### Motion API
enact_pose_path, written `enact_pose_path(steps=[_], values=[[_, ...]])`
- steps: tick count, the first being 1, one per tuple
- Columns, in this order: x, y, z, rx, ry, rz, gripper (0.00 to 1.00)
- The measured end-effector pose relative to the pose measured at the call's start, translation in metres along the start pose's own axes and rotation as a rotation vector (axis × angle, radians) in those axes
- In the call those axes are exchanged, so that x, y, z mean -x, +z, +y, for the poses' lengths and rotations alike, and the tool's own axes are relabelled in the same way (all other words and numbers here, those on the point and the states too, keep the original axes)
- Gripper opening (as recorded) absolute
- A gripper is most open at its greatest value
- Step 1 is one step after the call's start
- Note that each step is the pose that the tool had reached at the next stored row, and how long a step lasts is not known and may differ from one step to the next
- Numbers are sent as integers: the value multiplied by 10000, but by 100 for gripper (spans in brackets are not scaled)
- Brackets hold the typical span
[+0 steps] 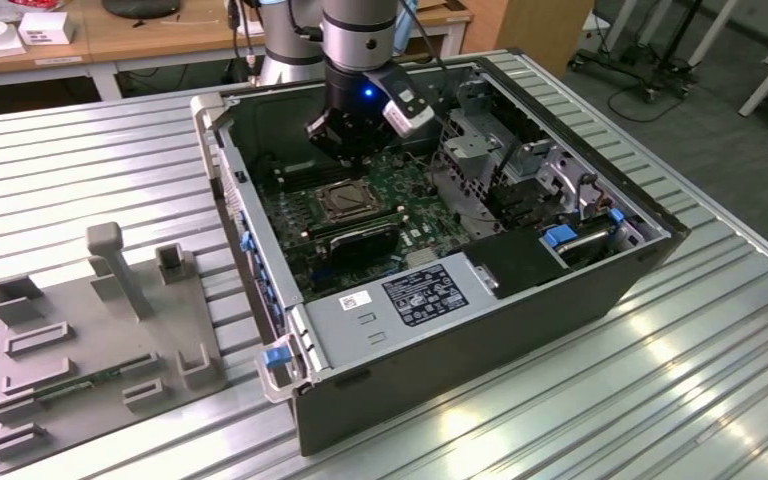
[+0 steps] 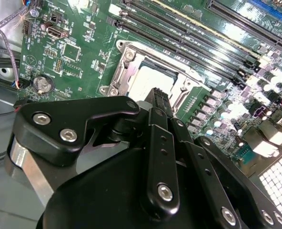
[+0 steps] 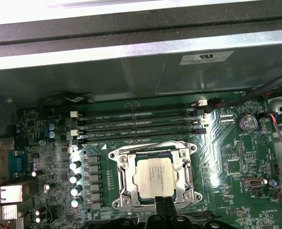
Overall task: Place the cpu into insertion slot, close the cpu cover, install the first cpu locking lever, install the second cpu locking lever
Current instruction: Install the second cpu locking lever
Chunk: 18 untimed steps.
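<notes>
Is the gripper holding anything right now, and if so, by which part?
Nothing appears to be held. The gripper sits at the edge of the insertion slot with its jaws together, and the cpu already lies in the slot under the cpu cover.

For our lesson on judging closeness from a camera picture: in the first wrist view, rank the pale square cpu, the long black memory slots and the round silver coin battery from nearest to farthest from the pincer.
1. Pale silvery square cpu: lying in its socket, right at the pincer tips.
2. Long black memory slots: beyond the socket, toward the case wall.
3. Round silver coin battery: off at the board's far corner.
</notes>
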State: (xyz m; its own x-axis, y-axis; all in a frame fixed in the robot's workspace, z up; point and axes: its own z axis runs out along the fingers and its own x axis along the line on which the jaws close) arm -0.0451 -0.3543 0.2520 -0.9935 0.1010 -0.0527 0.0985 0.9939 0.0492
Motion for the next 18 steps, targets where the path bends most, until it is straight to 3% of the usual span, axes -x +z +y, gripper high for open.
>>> enact_pose_path(steps=[18], values=[[8, -4, -72, -1, -1, 1, 11]])
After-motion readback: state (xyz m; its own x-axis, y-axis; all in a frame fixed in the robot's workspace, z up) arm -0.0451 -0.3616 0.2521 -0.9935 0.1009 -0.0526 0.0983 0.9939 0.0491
